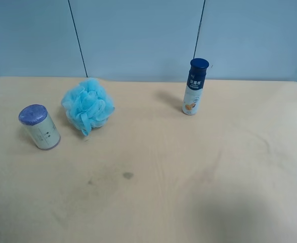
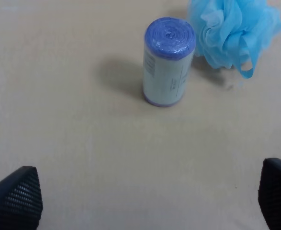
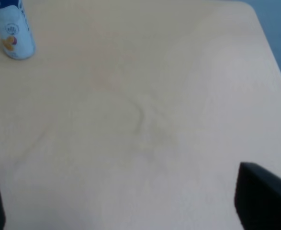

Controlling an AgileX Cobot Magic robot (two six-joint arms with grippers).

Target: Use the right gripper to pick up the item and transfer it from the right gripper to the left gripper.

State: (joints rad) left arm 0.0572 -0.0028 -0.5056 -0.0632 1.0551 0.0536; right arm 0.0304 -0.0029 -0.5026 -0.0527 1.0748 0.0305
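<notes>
The item, a stout white roll (image 1: 39,127) with purple ends, stands upright on the table at the exterior high view's left. It also shows in the left wrist view (image 2: 168,62), beyond the left gripper (image 2: 145,199), whose two black fingertips (image 2: 16,194) stand wide apart with nothing between them. The right gripper (image 3: 130,201) is open and empty over bare table; only its fingertips (image 3: 262,194) show at the frame corners. Neither arm shows in the exterior high view.
A fluffy light-blue bath pouf (image 1: 88,105) lies just beside the roll, also in the left wrist view (image 2: 233,28). A slim white bottle with a dark blue cap (image 1: 195,86) stands at the back, its base in the right wrist view (image 3: 12,31). The tan table (image 1: 188,177) ends at a blue wall.
</notes>
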